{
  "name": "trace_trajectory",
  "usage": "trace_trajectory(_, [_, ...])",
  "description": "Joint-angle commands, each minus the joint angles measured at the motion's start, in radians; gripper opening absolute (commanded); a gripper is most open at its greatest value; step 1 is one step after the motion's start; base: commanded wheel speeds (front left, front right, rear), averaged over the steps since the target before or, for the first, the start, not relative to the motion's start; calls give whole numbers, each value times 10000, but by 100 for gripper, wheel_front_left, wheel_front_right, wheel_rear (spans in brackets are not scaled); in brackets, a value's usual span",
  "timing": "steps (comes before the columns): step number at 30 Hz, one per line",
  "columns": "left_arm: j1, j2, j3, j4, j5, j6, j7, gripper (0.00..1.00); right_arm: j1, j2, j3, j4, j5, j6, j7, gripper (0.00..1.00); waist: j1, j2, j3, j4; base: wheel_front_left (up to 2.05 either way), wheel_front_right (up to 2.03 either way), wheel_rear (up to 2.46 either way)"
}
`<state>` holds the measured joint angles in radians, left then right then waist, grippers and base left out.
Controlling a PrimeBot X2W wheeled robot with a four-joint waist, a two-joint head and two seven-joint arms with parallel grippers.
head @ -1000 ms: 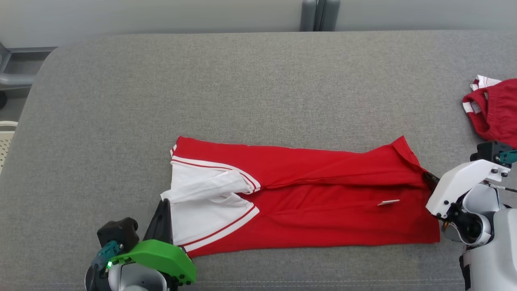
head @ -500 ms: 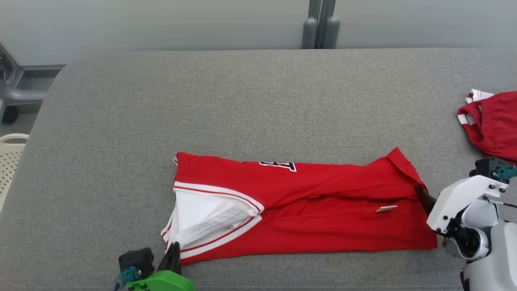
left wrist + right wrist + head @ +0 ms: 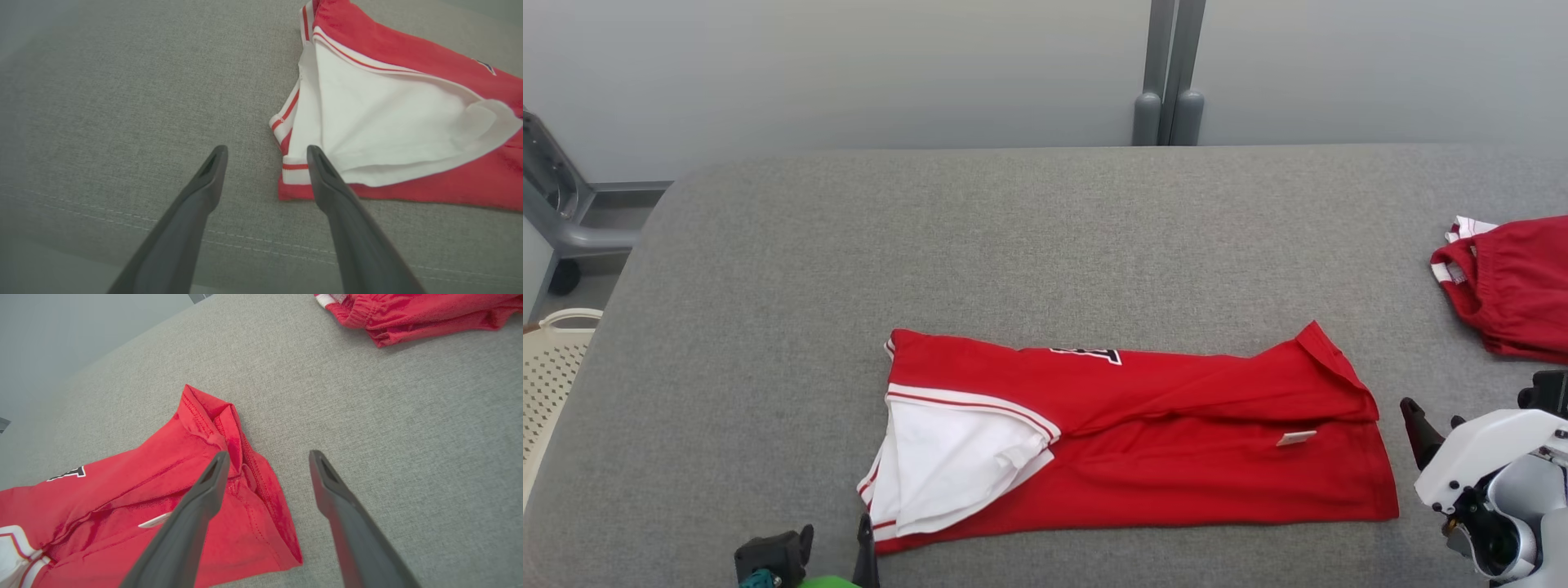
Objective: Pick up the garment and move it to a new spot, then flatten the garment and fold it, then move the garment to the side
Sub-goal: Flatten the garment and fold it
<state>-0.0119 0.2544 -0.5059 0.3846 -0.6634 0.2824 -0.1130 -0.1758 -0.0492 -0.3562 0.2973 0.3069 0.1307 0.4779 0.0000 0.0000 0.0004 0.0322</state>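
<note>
Looking at the red garment (image 3: 1143,441) laid out on the grey table (image 3: 1045,229), close to the table's near edge and roughly midway between the table's left and right ends. Seems folded lengthwise into one long band, upper flap lapped over the lower. White inside peeking out at the end toward the table's left, small white tag (image 3: 1296,438) toward the table's right. So calling the pick-up-and-move bit done, flattening pretty much done too, and folding maybe halfway, going by shape alone.

Left gripper (image 3: 265,151): spread wide, gripping nothing, parked over the table's near edge with one fingertip right at the striped corner of the cloth. Can't tell whether touching or just above. Right gripper (image 3: 269,455): also wide open and empty, hovering above the table toward its right end, one finger over the red hem and the other over bare grey fabric.

Left to do, at a guess: one more fold across the length to shorten the band, maybe after tidying the bunched hem corner at the end toward the table's right, then shifting the whole bundle off toward a side of the table. Worth noting another red garment (image 3: 1511,286) sitting at the table's right edge, well apart. Possibly the drop-off area, though no way to know.
</note>
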Motion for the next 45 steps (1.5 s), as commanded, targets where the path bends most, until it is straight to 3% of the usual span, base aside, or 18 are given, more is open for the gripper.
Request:
trace_trajectory(1, [86,193,122,-76,153,30,-314,100,244,-27,18,-133,194,-3,-468,100,0,0,-140,45,0,0,0])
trace_trajectory(8, [-37,575,670,-514,535,-5,-1361,100,772,-30,707,-296,769,-3,-2340,100,0,0,-363,131,0,0,0])
trace_trajectory(17, [-92,540,1759,-1691,1259,-793,-1520,100,1266,-35,1764,-430,964,-3,-4407,100,0,0,-674,227,0,0,0])
trace_trajectory(24, [445,-39,2853,-2679,1694,-2158,-1507,100,1625,-25,2632,-569,251,-2,-5762,100,0,0,-897,253,0,0,0])
trace_trajectory(27, [699,-215,2990,-2494,1941,-2871,-1509,100,1813,-32,3023,-457,-140,-3,-6189,100,0,0,-993,250,0,0,0])
trace_trajectory(30, [858,-228,2831,-2142,2167,-3218,-1509,100,1936,-27,3227,-341,-429,-3,-6381,100,0,0,-1049,244,0,0,0])
trace_trajectory(45, [1145,-483,2782,-1260,2469,-3387,-1510,100,2108,-30,3207,-85,-737,-3,-6231,100,0,0,-992,246,0,0,0])
